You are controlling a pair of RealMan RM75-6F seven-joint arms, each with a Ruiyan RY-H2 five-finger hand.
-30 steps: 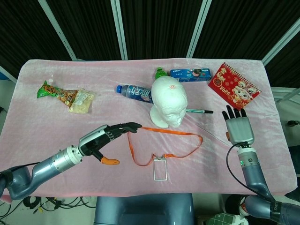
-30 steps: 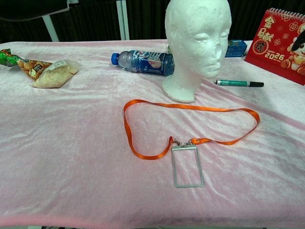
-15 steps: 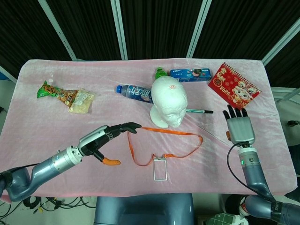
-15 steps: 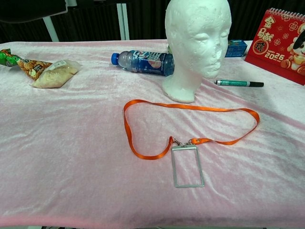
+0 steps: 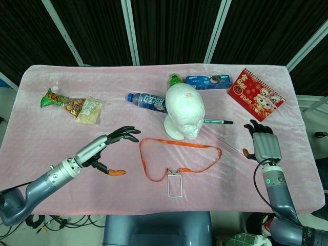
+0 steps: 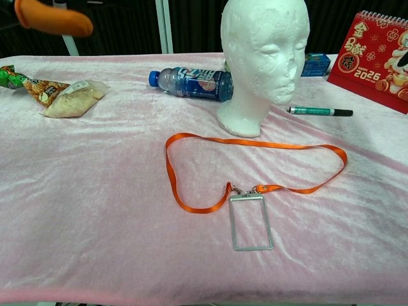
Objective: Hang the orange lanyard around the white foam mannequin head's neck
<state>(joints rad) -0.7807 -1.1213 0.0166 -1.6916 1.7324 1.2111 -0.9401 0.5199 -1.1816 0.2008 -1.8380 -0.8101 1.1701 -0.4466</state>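
Observation:
The orange lanyard (image 5: pixel 180 144) (image 6: pixel 255 143) lies flat on the pink cloth in a loop, its clear badge holder (image 5: pixel 175 185) (image 6: pixel 250 221) at the near end. The white foam mannequin head (image 5: pixel 184 111) (image 6: pixel 264 58) stands upright just behind the loop. My left hand (image 5: pixel 105 147) hovers left of the lanyard, fingers spread and holding nothing; only an orange fingertip (image 6: pixel 54 21) shows in the chest view. My right hand (image 5: pixel 263 142) is at the table's right, fingers apart, apart from the lanyard and empty.
A blue drink bottle (image 5: pixel 147 100) lies left of the head. A green marker (image 5: pixel 219 122) lies to its right. A red calendar (image 5: pixel 254 94) stands at the back right, a blue box (image 5: pixel 208 81) behind the head, snack bags (image 5: pixel 73 105) at the far left.
My left hand has pulled back to the left, away from the lanyard's left end. My right hand has tipped slightly. The lanyard has not moved.

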